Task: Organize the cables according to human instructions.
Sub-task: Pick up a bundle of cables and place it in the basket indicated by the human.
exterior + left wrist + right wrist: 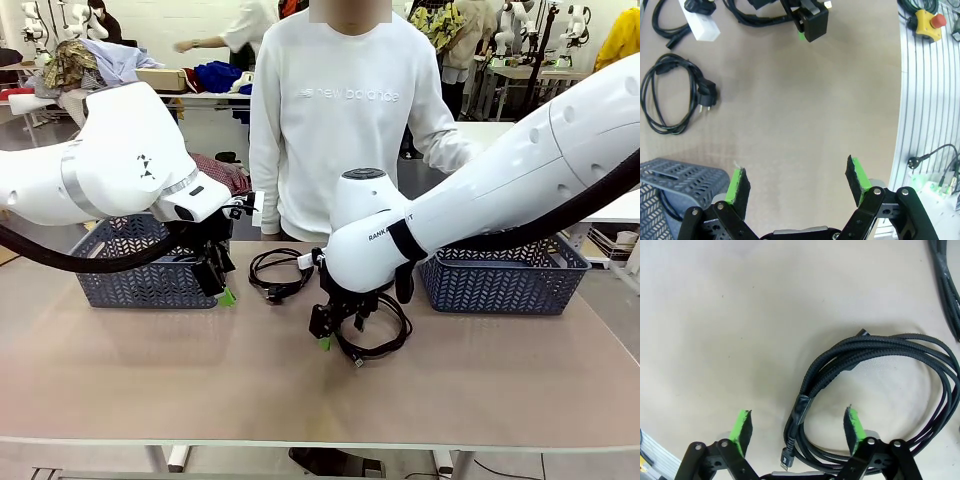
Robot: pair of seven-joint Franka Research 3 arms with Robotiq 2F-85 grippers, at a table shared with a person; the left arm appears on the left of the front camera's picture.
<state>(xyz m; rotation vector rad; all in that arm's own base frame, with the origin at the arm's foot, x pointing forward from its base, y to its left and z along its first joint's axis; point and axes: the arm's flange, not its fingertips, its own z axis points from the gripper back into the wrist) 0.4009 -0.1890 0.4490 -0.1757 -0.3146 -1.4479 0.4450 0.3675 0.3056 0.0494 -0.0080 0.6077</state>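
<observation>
Green-padded fingers (pixel 742 432) of the right gripper (pixel 797 430) stand apart, low over the tabletop, straddling the taped neck of a braided cable (pixel 875 367). The pads have not met the strands, so nothing is clenched yet. The cable's small plug (pixel 785 460) lies just inside the jaws, and most of the loop fans out beyond the fingertips and to one side. The step in hand looks like the pick of this coil. The next move calls for closing squarely on the bound part, where all the turns are gathered, then lifting straight up so the loose loops neither snag nor spill, and carrying it to whichever basket the person (pixel 345 120) indicates. The left gripper (pixel 797 185) hangs wide open and empty over bare table, with a blue-grey basket (pixel 677 175) just beside one finger. A coiled power cord (pixel 670 102) lies well ahead of it, and another cable lies farther on. A second basket (pixel 500 280) sits behind the right arm. The table (pixel 150 380) is smooth, matte beige, giving the pads a flat surface to close against. Beyond it is a busy workroom with clothes heaped (pixel 90 65) on distant tables.
</observation>
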